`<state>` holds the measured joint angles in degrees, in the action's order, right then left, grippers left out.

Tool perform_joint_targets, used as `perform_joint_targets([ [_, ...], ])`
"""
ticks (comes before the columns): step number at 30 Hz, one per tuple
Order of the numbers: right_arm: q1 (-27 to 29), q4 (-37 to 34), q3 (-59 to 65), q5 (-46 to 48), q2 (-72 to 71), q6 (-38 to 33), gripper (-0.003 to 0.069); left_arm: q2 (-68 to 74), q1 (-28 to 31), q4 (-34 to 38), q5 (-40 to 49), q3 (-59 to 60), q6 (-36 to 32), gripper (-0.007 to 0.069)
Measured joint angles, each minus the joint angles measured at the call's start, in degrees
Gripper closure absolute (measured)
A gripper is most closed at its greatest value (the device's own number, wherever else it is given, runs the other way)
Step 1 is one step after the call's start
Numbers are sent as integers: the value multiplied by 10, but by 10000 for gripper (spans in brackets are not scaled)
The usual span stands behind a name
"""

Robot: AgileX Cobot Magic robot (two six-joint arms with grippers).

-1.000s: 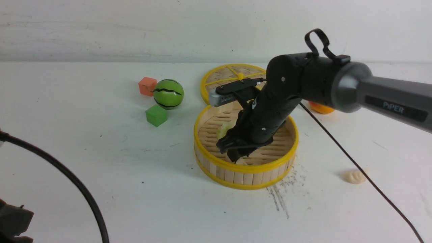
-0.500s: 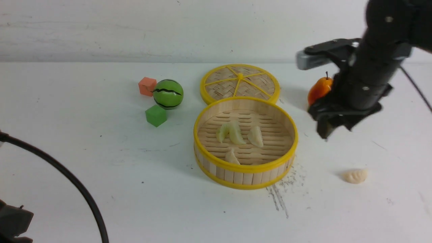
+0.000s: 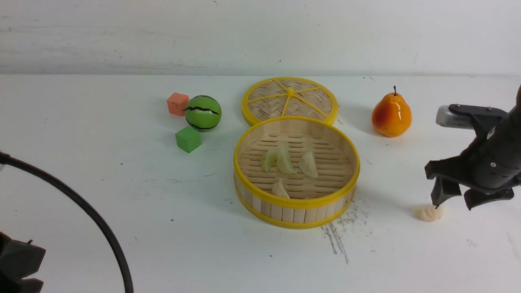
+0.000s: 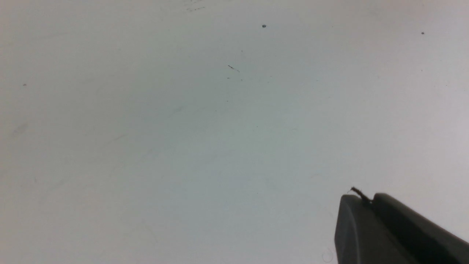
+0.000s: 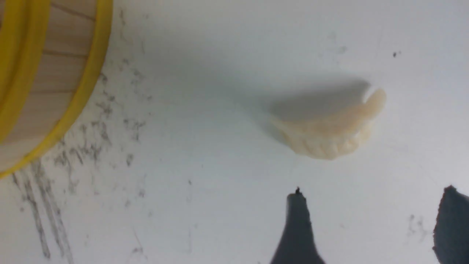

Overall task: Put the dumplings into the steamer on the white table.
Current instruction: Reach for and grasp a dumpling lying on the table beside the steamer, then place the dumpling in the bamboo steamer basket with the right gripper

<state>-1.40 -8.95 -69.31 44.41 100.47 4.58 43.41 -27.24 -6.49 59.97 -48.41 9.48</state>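
Presently, four dumplings (image 3: pixel 284 159) lie on the slatted floor of the bamboo steamer (image 3: pixel 296 203) at the middle of the white table (image 3: pixel 122 203), while a fifth dumpling (image 3: pixel 427 213) lies on the table well right of the steamer. Right gripper (image 3: pixel 454 203): jaws spread, empty, low beside the fifth dumpling and apart from it; left gripper (image 4: pixel 384 234): jaws closed. Also on the table: woven lid (image 3: pixel 290 99), toy pear (image 3: pixel 391 114), watermelon ball (image 3: pixel 203 113), orange cube (image 3: pixel 178 103), green cube (image 3: pixel 188 139).

Bright, even light on the white bench (image 3: pixel 122 183) — soft shadows fall toward its left edge; up close, the loose dumpling (image 5: pixel 329 135) looks slightly blurred.
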Motion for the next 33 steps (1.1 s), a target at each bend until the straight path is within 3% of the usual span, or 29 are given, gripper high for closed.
perform_joint_targets([
  [9,0,-6,0,-71,68,132,186,0,0,1,6,0,0,579],
  [16,0,-26,-2,-73,92,142,203,0,0,-1,6,0,0,573],
  [19,0,-26,-5,-67,93,142,249,0,0,-1,6,0,0,573],
  [21,0,-21,-13,-48,96,141,381,0,0,-1,6,0,0,573],
  [24,0,-3,-31,-27,100,141,497,0,0,-2,6,0,0,572],
  [28,0,32,-67,0,100,136,496,0,0,-2,8,0,0,568],
  [33,-21,44,-136,58,96,68,496,0,0,-2,18,0,0,566],
])
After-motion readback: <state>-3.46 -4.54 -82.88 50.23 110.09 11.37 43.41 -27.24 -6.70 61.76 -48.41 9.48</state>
